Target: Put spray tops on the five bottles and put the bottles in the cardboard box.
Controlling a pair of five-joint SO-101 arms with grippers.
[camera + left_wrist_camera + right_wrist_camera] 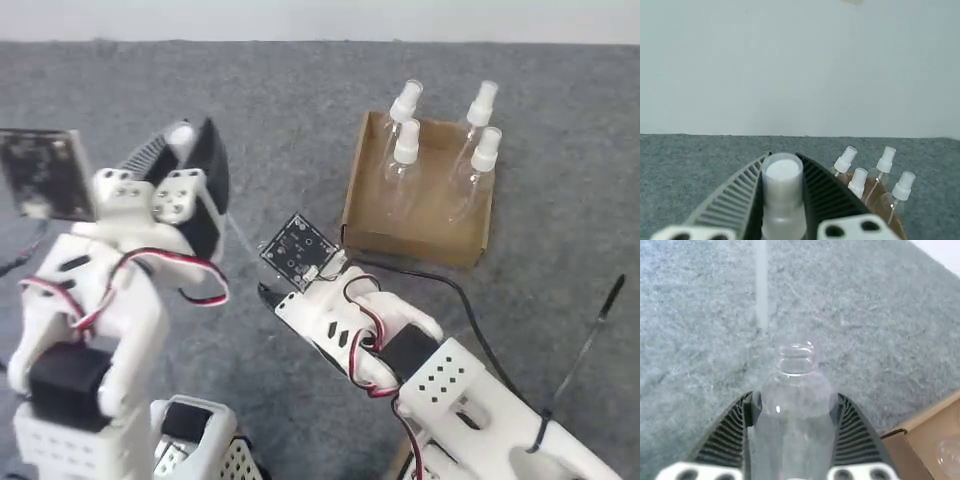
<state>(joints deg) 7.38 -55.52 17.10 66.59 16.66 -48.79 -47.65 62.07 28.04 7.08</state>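
Your left end effector [782, 161] clamps a spray top [782, 192]; your right end effector [794, 402] grips an uncapped bottle [796, 372]; four capped bottles [404, 165] sit in the cardboard box [410, 242].

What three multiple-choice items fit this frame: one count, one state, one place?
1. How many capped clear bottles are in the brown cardboard box?
A) two B) four C) five
2. The clear plastic bottle held in the right gripper has a neck that is:
A) open and bare B) capped C) broken off
3. Where is the white plastic spray top that is on no bottle?
A) in the box B) in the right gripper C) in the left gripper

Key: 1 B, since four white tops show in the box; 2 A, since the right wrist view shows a bare rim; 3 C, since the left wrist view shows it clamped.
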